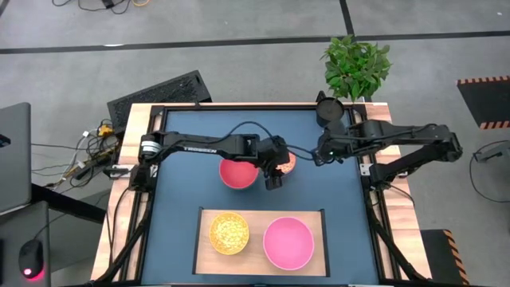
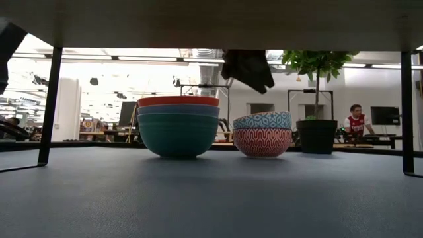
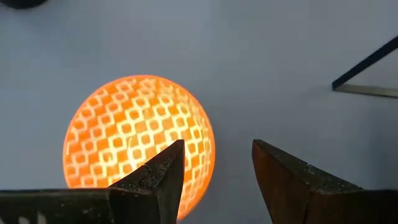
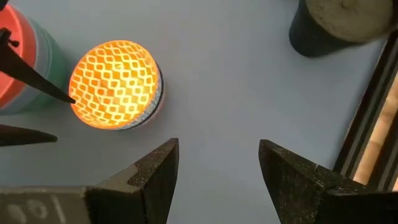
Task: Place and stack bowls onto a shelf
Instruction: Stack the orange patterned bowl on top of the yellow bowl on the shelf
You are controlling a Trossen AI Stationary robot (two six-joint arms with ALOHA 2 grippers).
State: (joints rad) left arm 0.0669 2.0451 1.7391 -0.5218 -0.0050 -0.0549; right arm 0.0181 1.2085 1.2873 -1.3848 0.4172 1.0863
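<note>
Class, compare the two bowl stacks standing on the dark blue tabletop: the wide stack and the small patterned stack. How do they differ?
The wide stack is plain: a red bowl above a grey-blue one above a teal one. The small patterned stack has a light-blue bowl above a red wavy-lined one.
The wide stack stands taller and broader than the small patterned stack.
The left gripper hangs by the small patterned stack, not over the wide stack.
Both sit upright off the shelf.

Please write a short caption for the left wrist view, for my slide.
Left gripper, open, hovers above the orange-lattice bowl on the dark blue tabletop.
</note>
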